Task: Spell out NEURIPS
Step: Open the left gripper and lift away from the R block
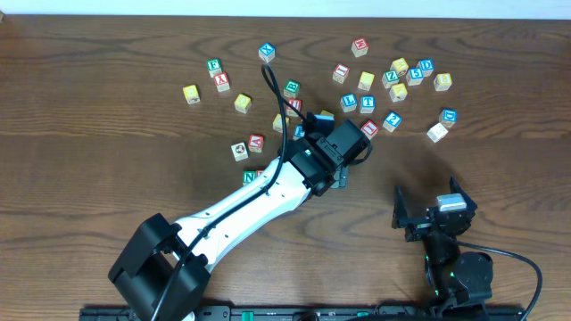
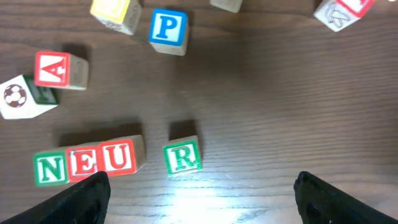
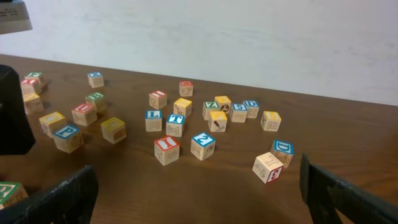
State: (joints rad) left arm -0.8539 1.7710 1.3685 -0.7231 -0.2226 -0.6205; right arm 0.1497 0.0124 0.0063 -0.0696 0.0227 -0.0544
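Note:
In the left wrist view the green N, red E and red U cubes touch in a row. The green R stands a small gap to their right. The blue P lies farther off. My left gripper is open and empty, just in front of the R. In the overhead view the left arm's wrist hides most of the row; only the N shows. My right gripper is open and empty at the table's front right. The red I and the blue S are among the loose cubes at the back.
A red A cube and a soccer-ball cube lie behind the row. Several loose cubes are scattered at the back, among them a red-faced one, a blue 2 and a tilted cube ahead of the right gripper.

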